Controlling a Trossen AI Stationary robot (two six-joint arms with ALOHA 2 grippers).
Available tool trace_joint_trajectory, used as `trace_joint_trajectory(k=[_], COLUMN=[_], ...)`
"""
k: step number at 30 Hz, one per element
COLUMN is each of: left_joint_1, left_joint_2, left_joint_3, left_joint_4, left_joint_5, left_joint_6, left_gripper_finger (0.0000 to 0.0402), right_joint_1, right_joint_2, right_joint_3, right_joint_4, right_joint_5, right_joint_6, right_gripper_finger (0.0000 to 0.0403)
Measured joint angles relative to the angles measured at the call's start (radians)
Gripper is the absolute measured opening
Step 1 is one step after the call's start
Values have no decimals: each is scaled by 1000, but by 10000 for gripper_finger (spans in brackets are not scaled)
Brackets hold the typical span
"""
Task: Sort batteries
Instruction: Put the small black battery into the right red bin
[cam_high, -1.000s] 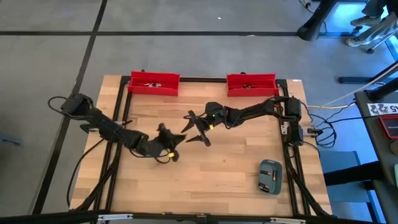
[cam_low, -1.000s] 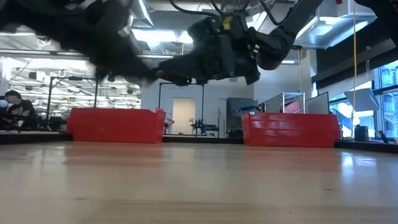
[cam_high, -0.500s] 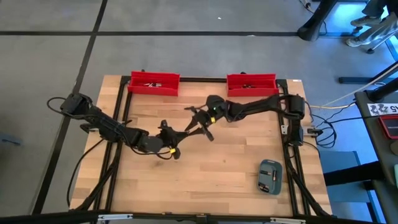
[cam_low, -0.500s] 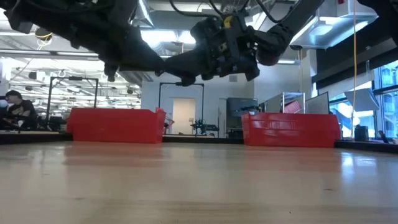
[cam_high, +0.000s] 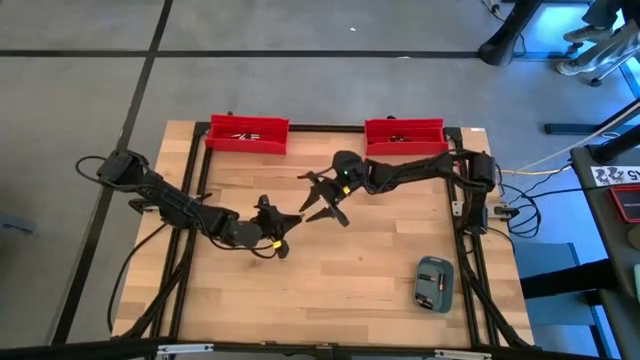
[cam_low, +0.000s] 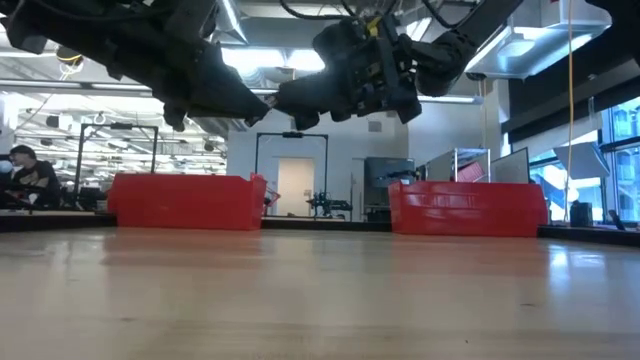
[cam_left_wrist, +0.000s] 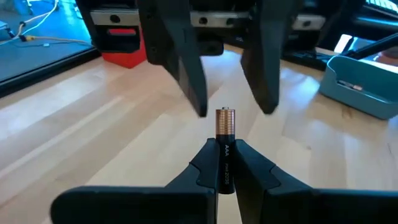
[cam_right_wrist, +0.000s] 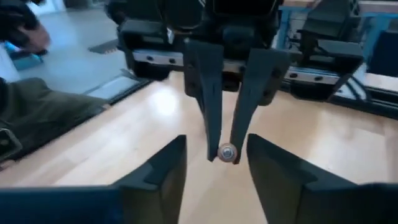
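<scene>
An AAA battery (cam_left_wrist: 225, 155), dark with a copper-coloured end, sticks out of my left gripper (cam_left_wrist: 225, 163), which is shut on it above the middle of the table (cam_high: 292, 217). My right gripper (cam_high: 314, 198) faces it, open. Its two fingers (cam_left_wrist: 193, 81) stand on either side of the battery's free end without touching it. In the right wrist view the battery's round end (cam_right_wrist: 227, 152) shows between the left gripper's fingertips, and the right gripper (cam_right_wrist: 217, 177) lies just short of it. Both grippers hang clear of the table. My left gripper pinches the battery's dark body (cam_left_wrist: 225, 171) between its two fingertips, with the fingers lying along the battery. The copper-coloured end (cam_left_wrist: 225, 121) juts out past the fingertips toward the right gripper. The battery is lifted clear of the table and lies close to level.
Two red bins (cam_high: 248, 133) (cam_high: 404, 133) stand at the table's far edge. A grey-blue case (cam_high: 435, 283) lies near the right front corner. Bare wood stretches across the near half of the table.
My right gripper has risen a little and gone toward the far edge, staying in front of the left gripper. Its fingers stand closer together than a second ago.
</scene>
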Motion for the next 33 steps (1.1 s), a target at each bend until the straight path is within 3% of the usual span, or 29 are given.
trace_joint_trajectory(k=[3,6,9,18,21,25,33], left_joint_1=[1,1,-1,0,1,2,2], left_joint_2=[0,0,0,0,0,-1,-1], left_joint_3=[0,0,0,0,0,2,0], left_joint_4=[1,1,0,-9,-14,-75,-264], left_joint_5=[-1,-1,1,0,-2,-9,-9], left_joint_6=[-2,-3,-3,-1,-1,-55,-238], left_gripper_finger=[21,21,19,24,31,75,163], right_joint_1=[33,61,66,56,56,31,-144], right_joint_2=[0,0,0,0,-8,-77,-311], right_joint_3=[0,0,0,0,0,0,0], right_joint_4=[-7,-8,-6,-25,-43,-193,-671], right_joint_5=[93,167,171,168,190,289,689], right_joint_6=[-37,-77,-89,-78,-78,-109,-183], right_gripper_finger=[186,183,156,24,21,23,22])
